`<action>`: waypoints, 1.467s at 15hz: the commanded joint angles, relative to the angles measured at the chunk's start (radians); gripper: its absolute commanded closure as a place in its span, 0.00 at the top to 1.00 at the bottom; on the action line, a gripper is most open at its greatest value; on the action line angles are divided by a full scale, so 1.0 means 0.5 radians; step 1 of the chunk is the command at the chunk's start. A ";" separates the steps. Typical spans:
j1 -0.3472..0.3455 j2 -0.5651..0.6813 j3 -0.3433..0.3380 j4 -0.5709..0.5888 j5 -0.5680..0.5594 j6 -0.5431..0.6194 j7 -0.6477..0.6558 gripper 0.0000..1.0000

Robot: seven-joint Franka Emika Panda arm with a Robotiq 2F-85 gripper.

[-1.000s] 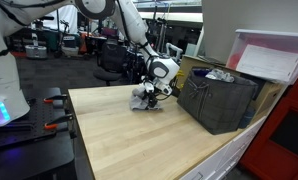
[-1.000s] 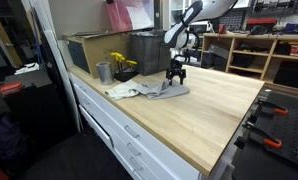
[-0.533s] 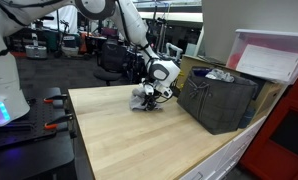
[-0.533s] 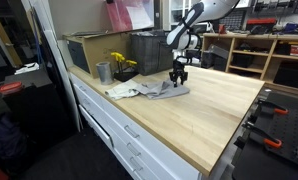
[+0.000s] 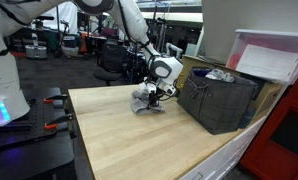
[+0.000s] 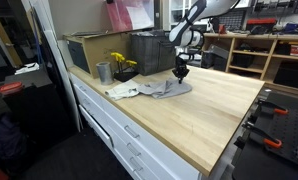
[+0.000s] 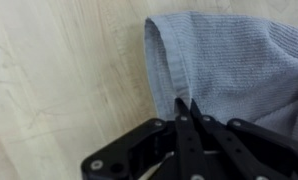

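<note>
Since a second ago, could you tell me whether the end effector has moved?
Yes, slightly: the end effector has edged alongside the black mesh crate, shutting on the grey knitted cloth.

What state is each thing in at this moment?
gripper, shut, pinching the grey cloth at its hem.
grey cloth, lying on the table, hem pinched.
black crate, upright, open-topped.
metal cup, upright.

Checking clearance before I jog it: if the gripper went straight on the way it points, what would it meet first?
The grey cloth: the gripper looks shut on its hem, with the wooden tabletop right beneath.
</note>
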 commanded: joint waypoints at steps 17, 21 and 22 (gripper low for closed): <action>0.034 -0.367 -0.453 -0.393 -0.454 -0.004 0.493 0.67; 0.050 -0.429 -0.366 -0.331 -0.289 -0.051 0.661 0.95; 0.054 -0.419 -0.347 -0.311 -0.249 -0.063 0.709 1.00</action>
